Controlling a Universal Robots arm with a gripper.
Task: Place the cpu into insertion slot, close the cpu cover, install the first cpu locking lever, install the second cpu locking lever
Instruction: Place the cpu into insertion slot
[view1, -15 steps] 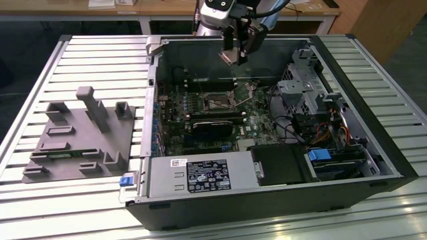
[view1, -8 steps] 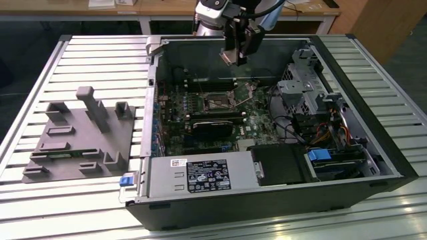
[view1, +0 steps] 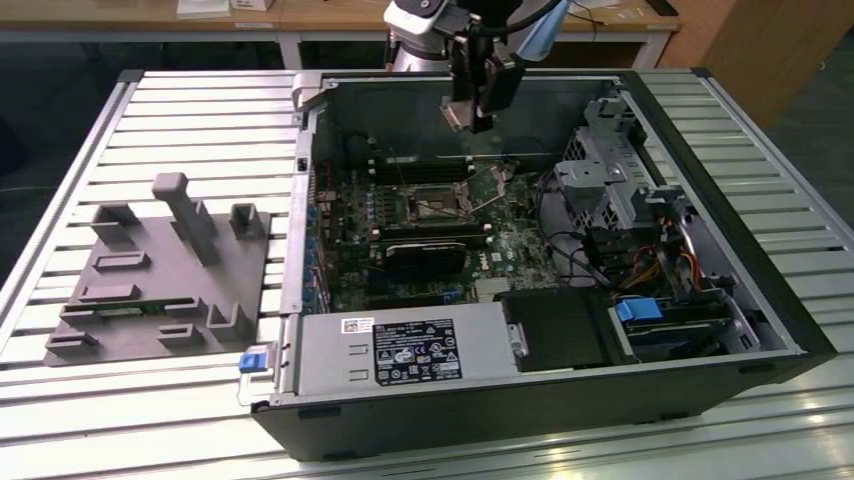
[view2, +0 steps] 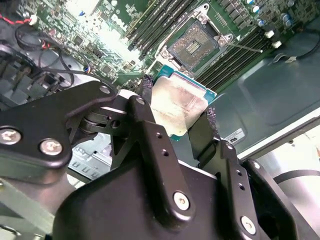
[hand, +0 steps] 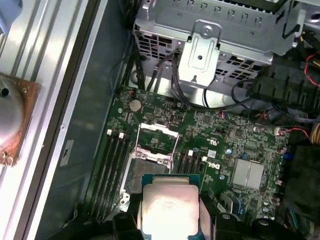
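My gripper (view1: 463, 118) hangs above the open computer case near its back wall, shut on the cpu (view1: 458, 115). In both wrist views the cpu (view2: 177, 107) (hand: 167, 205) is a pale silver square with a green edge, clamped by its sides between the black fingers (view2: 145, 92). The insertion slot (view1: 434, 207) (view2: 192, 45) sits on the motherboard below, its dark centre uncovered. In the first wrist view the cpu cover (hand: 157, 136) stands flipped open beside the insertion slot (hand: 142, 172). A thin locking lever (view2: 245, 47) sticks out from the socket's edge.
A black rectangular block (view1: 427, 250) lies just in front of the socket. A silver drive cage (view1: 601, 180) and cables fill the case on the exterior view's right. The power supply (view1: 400, 350) is at the front. A grey fixture plate (view1: 160, 270) rests on the slatted table.
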